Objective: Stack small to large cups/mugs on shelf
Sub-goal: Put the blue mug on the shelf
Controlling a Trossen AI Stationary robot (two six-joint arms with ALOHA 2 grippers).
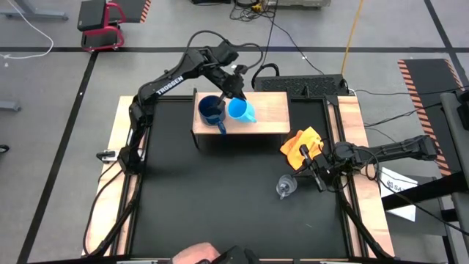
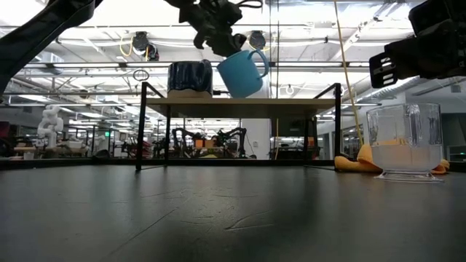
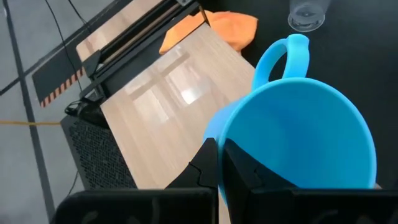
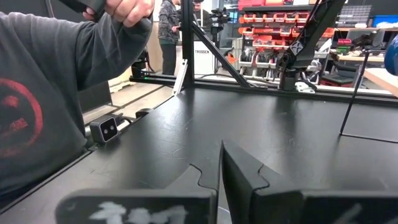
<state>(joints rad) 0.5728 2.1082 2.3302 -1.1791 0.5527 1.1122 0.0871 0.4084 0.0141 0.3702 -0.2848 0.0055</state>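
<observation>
Rim of tilted light sky-blue handled mug [image 3: 298,124] partly hidden by gripper fingers in left wrist view. Upper part of small clear glass cup [image 3: 306,14] cropped there. Person in dark grey sweatshirt w/ red print [image 4: 43,106]: only torso and one arm in right wrist view.

I'm in a robotics lab/workshop: red parts-bin racks [image 4: 273,25], other robot arms on far benches [image 2: 211,138], striped hazard floor tape [image 1: 425,81], exposed ceiling trusses [image 2: 87,69].
</observation>
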